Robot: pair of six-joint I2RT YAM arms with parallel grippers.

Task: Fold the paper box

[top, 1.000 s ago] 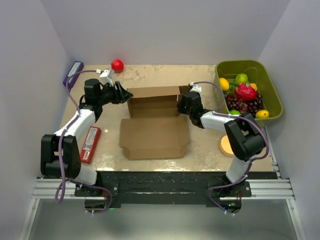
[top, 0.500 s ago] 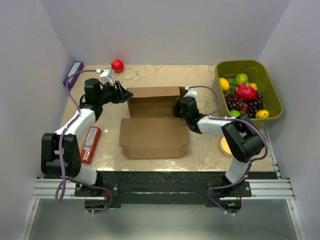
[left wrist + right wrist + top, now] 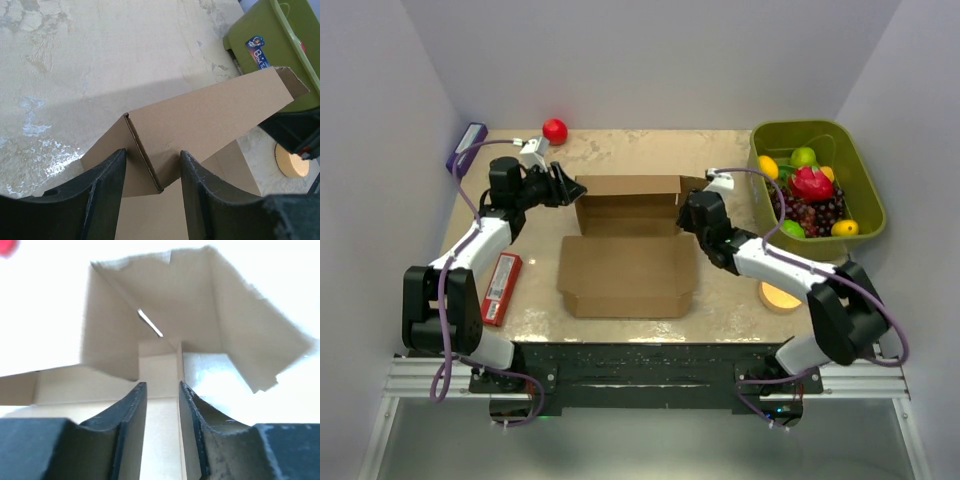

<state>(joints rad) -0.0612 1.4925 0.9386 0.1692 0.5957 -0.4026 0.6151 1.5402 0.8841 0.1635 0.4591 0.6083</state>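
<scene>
— What are the jaws doing?
— The left gripper (image 3: 150, 175) has its jaws set around the box (image 3: 628, 250)'s upright left corner. The right gripper (image 3: 160, 405) has narrow jaws straddling a cardboard strip at the right corner; grip unclear.
— And the box?
— Mid-surface (image 3: 720, 150), lid flat, left of the green bin (image 3: 860, 165); a red ball (image 3: 554, 130) sits behind it.

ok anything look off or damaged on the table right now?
Nothing damaged or spilled. The paper box is only half formed: back wall and side flaps upright, its lid flat toward the arms. A red packet lies beside the left arm and a red ball sits at the far edge, both apart from the box.
</scene>
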